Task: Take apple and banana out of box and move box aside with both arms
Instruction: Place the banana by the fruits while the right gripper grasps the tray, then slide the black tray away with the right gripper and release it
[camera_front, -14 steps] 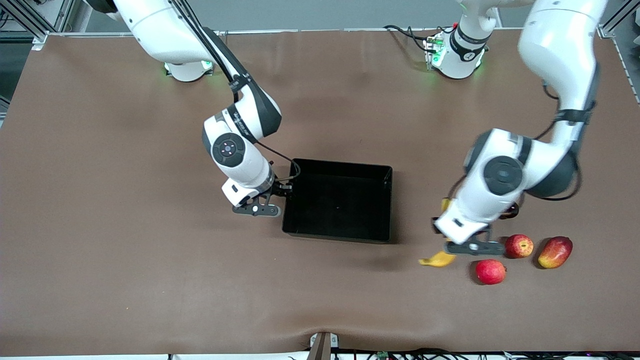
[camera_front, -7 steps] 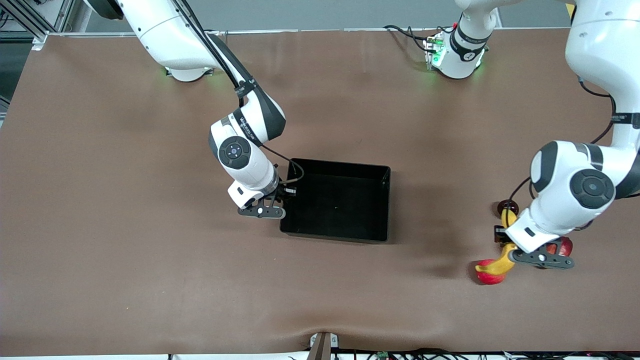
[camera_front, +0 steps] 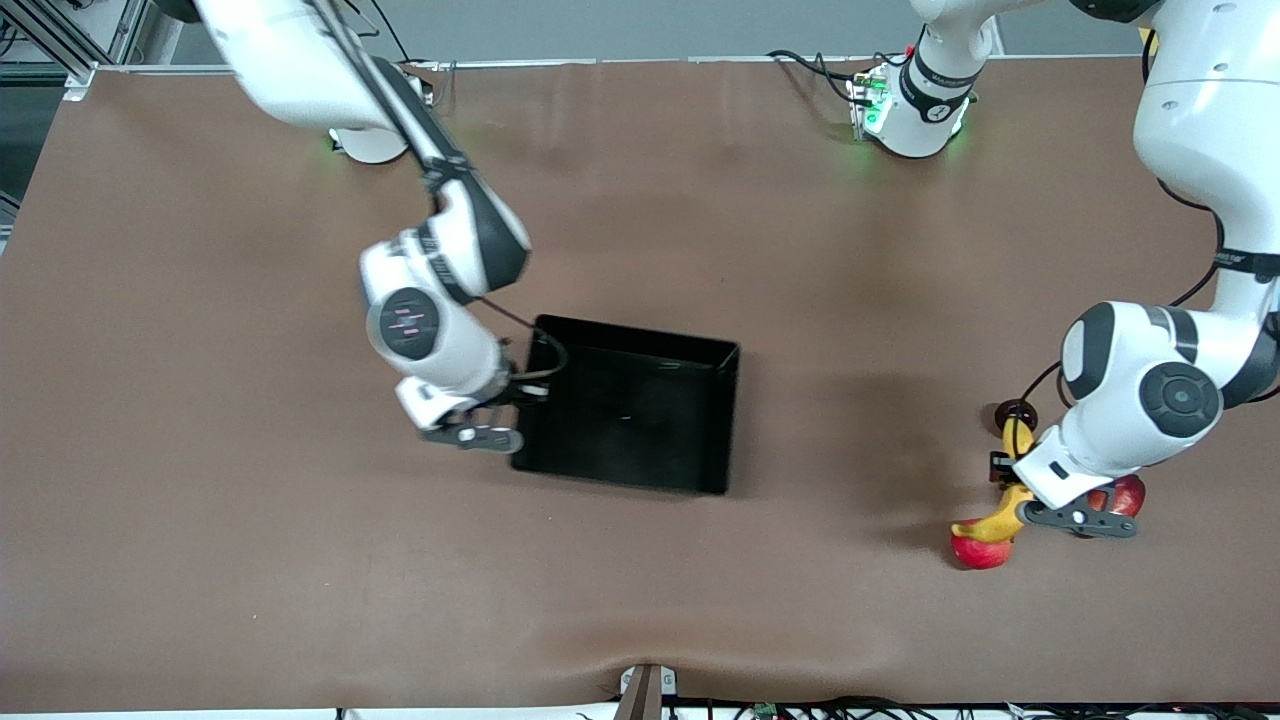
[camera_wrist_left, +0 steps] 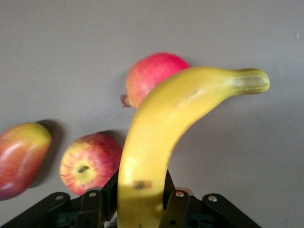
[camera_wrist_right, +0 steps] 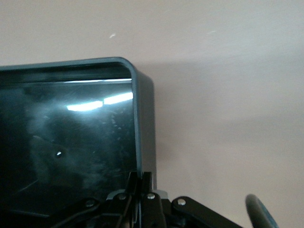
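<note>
Since a second ago the box [camera_front: 628, 416] has slid toward the right arm's end of the table and turned slightly, drawn along by the right gripper [camera_front: 487, 437], while the left gripper [camera_front: 1060, 518] has carried the banana [camera_front: 990, 524] farther out toward the left arm's end, where it now hangs over the fruit lying there. Both sets of fingers are pressed together on what they carry: in the right wrist view the right gripper [camera_wrist_right: 141, 199] pinches the thin side wall of the box [camera_wrist_right: 137, 142] near one rounded corner, one finger inside and one outside, and in the left wrist view the left gripper [camera_wrist_left: 142, 209] clamps the lower part of the banana [camera_wrist_left: 161, 128], whose stem end curves up and away from the fingers. Below the banana on the brown table [camera_front: 200, 560] lie four fruits: a plain red round fruit [camera_wrist_left: 152, 78], a small red apple [camera_wrist_left: 90, 164] with yellow streaks, an oval red-yellow mango [camera_wrist_left: 21, 156] just beside the apple, and a dark round one. From the front, the banana's tip overlaps the red round fruit [camera_front: 980, 551], and the left gripper hides most of another red fruit. Nothing lies in the box.
</note>
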Motion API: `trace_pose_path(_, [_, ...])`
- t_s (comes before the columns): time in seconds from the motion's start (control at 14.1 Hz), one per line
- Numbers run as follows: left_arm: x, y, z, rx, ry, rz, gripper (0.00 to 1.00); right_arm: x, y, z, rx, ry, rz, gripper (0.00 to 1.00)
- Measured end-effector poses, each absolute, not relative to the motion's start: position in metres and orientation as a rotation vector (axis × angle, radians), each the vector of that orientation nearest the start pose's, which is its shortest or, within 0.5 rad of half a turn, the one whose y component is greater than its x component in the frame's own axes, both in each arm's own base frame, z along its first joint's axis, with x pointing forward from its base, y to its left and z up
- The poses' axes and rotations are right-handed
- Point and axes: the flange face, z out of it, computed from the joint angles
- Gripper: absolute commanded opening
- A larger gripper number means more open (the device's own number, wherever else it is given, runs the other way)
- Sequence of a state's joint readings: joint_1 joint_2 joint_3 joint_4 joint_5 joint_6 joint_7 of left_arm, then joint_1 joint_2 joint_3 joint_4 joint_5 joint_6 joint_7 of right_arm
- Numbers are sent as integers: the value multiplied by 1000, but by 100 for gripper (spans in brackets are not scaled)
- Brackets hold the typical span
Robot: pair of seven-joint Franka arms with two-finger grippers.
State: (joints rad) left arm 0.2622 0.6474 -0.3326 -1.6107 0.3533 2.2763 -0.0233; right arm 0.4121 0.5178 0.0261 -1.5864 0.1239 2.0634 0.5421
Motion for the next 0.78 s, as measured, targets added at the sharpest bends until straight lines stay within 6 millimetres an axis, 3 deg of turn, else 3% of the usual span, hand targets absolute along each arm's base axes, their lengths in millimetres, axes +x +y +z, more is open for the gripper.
trace_pose_path(0.28, [681,-20,243,-3073,251,-64,0,632,190,407,-3037,306,199,0])
trace_pose_path(0.43, [672,-26,232,-3081,258,-55,0,637,128,427,-3032,258,203,0])
trace_pose_path(0.57, [662,-30,215,-3095,267,-84,0,640,57,428,-3023,196,201,0])
trace_pose_path(0.78, [648,-34,193,-3113,282,-93,0,629,-63,398,-2998,95,224,0])
